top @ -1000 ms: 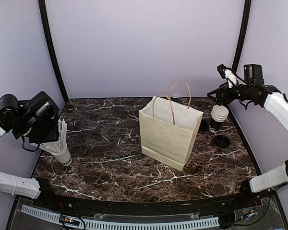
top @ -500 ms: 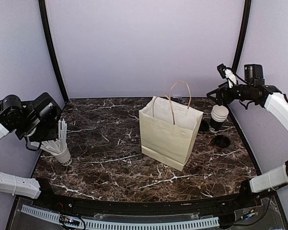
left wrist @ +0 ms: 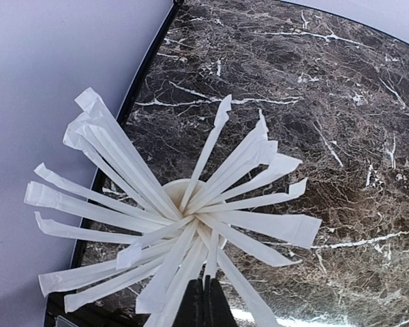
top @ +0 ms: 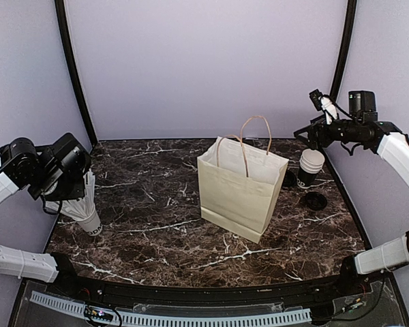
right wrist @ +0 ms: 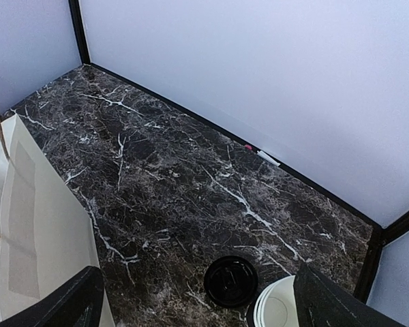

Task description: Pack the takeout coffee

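The left arm (top: 54, 167) sits slightly lower and further right than a second ago, closer over the cup of sticks (top: 87, 216). The left gripper (left wrist: 205, 294), partly open then, now has its jaws pressed together among the sticks.

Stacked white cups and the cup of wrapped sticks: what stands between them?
The cream paper bag, standing upright with its handles up, and bare marble tabletop to the left of it and a black lid to the right. The top external view shows this.

White arms (top: 402, 153), black fingers (right wrist: 65, 306)
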Motion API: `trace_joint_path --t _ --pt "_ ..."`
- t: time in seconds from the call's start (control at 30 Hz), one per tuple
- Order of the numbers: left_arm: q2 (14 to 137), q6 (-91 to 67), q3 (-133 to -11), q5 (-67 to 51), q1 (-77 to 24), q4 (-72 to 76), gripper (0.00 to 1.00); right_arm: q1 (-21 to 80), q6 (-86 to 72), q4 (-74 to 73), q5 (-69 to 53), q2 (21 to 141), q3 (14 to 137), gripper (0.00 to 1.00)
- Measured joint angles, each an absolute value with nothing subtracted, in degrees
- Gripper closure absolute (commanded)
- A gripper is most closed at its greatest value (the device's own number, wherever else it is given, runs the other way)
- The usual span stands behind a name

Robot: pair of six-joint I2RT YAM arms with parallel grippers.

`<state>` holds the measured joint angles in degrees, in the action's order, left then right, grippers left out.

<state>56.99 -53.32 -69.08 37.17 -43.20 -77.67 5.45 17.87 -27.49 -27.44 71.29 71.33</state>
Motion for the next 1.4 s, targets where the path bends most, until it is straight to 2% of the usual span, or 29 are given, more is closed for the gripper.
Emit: trace_joint_path --t 0.17,0.37,0.63,0.8,0.97,1.1,1.27,1.4 --pt "58.67 -52.36 -72.53 39.48 -42.85 -79.40 1.00 5.45 17.80 -27.66 -27.49 70.96 71.33 0.01" --pt "61.82 -47.35 -85.62 43.38 -42.85 -81.32 1.00 5.45 17.69 -28.12 -27.59 70.83 71.33 0.01" --pt "64.29 -31.55 -103.94 49.12 -42.85 -79.13 1.00 5.45 17.69 -28.36 -27.55 70.83 71.11 0.01" --pt "64.51 -18.72 -107.87 47.68 -42.85 -69.73 1.00 5.45 17.69 -28.36 -27.49 70.83 71.11 0.01" --pt "66.54 -6.79 -107.83 35.70 -42.61 -56.95 1.00 5.45 17.69 -28.34 -27.14 71.05 71.00 0.01" --pt "71.02 -0.80 -107.79 19.90 -42.59 -47.13 1.00 5.45 17.69 -28.34 -26.96 71.18 70.85 0.01" --pt "77.93 2.07 -107.79 2.35 -42.85 -39.13 1.00 5.45 17.74 -28.25 -26.04 71.20 70.57 0.01" --pt "82.26 3.55 -107.77 -5.91 -44.95 -34.65 1.00 5.32 17.91 -28.27 -25.23 71.20 69.45 0.01"
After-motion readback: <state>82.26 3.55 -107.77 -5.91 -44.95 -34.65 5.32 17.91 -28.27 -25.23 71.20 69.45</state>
